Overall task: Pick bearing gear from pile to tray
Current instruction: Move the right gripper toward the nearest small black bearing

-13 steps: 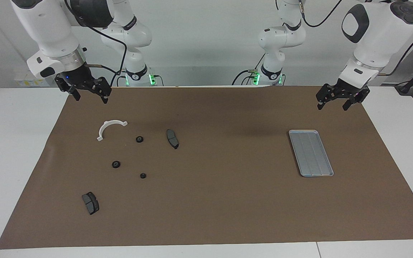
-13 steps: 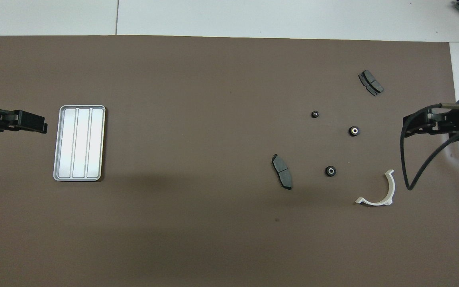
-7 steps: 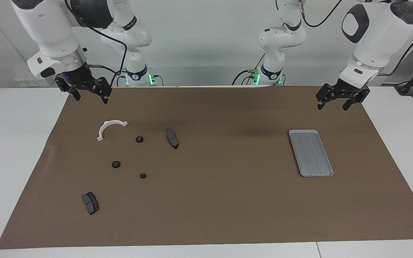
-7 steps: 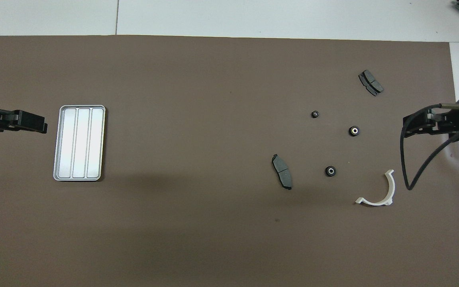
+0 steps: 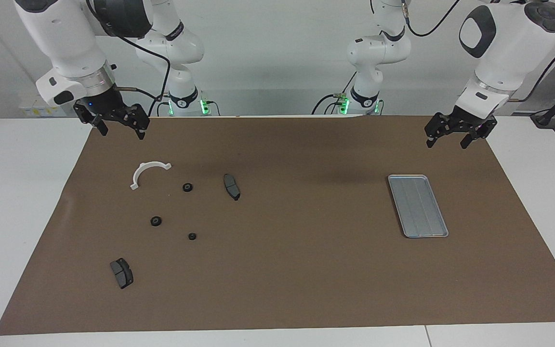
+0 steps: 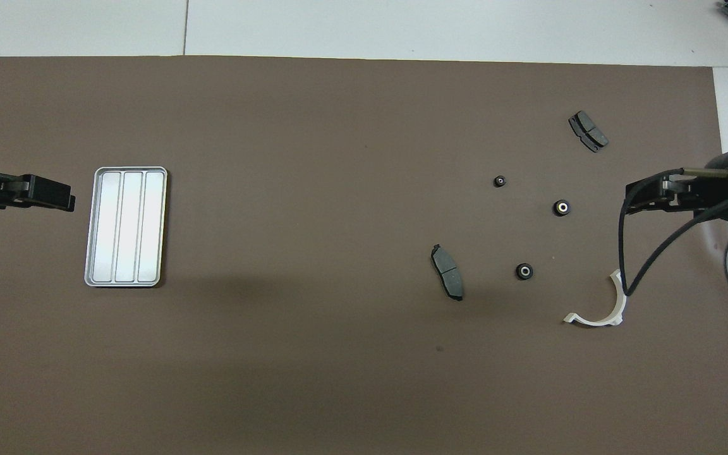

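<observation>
- The right gripper (image 5: 122, 133) hangs in the air at about 10 o'clock in the facing view, over the mat's (image 5: 306, 270) edge at the right arm's end of the table. Its wrist tilts down toward the mat.
- In the overhead view the right gripper (image 6: 639, 201) has moved a little inward toward the loose parts since a moment ago. Its black cable now crosses over one end of the white half ring (image 6: 620, 306). In the facing view this move is hardly seen.
- Its jaws are wide open and hold nothing.
- The loose parts lie on the mat where they were before, at about 9 o'clock in the facing view.
- The white half ring (image 5: 138, 172) lies nearest to the robots. One small black round part (image 5: 187, 187) is at 4 o'clock from it, with a grey pad (image 5: 231, 186) beside it at 3 o'clock.
- A second round part (image 5: 156, 221) and a third, smaller one (image 5: 192, 236) lie farther from the robots. A second grey pad (image 5: 122, 273) lies farthest, at about 7 o'clock from them.
- All these parts lie apart from each other, and no gripper touches them.
- The metal tray (image 5: 418, 206) lies flat at 3 o'clock in the facing view, at the left arm's end of the table and well apart from the parts. Nothing is in the tray (image 6: 126, 225).
- The left gripper (image 5: 447, 143) has not moved. This arm waits, with the gripper in the air at about 1 o'clock from the tray.
- Its jaws are also open and hold nothing. In the overhead view the left gripper (image 6: 64, 201) shows just beside the tray's long edge.
</observation>
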Robot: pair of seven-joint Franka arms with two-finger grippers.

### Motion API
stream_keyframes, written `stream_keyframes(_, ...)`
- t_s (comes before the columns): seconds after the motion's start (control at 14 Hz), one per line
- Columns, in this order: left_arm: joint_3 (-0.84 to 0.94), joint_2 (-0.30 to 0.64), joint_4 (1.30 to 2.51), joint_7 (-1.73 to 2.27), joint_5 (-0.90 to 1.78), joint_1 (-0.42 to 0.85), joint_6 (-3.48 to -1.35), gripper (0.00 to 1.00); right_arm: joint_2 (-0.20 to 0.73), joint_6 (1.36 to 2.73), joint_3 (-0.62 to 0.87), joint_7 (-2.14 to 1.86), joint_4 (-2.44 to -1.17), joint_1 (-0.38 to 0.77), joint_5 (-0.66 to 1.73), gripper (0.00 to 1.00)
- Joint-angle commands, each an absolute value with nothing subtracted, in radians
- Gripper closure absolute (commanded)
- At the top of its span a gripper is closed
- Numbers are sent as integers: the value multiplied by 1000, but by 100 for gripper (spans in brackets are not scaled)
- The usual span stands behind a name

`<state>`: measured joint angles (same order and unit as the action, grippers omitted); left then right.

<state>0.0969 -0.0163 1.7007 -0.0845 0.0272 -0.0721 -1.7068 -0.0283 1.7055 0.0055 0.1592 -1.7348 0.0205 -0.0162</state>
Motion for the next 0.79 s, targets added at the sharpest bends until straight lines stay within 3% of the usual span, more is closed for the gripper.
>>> stream_keyframes(0.0, 95, -34, 1710, -78, 25, -75, -1715, 0, -71, 1828, 12, 152, -1879, 17, 3, 0)
stream_keyframes(0.36, 95, -34, 1710, -78, 25, -75, -1715, 0, -19, 2061, 12, 155, -2044, 69, 3, 0)
stream_keyframes(0.72, 95, -34, 1710, -78, 23, -75, -1715, 0, 54, 2205, 12, 153, -2156, 115, 3, 0)
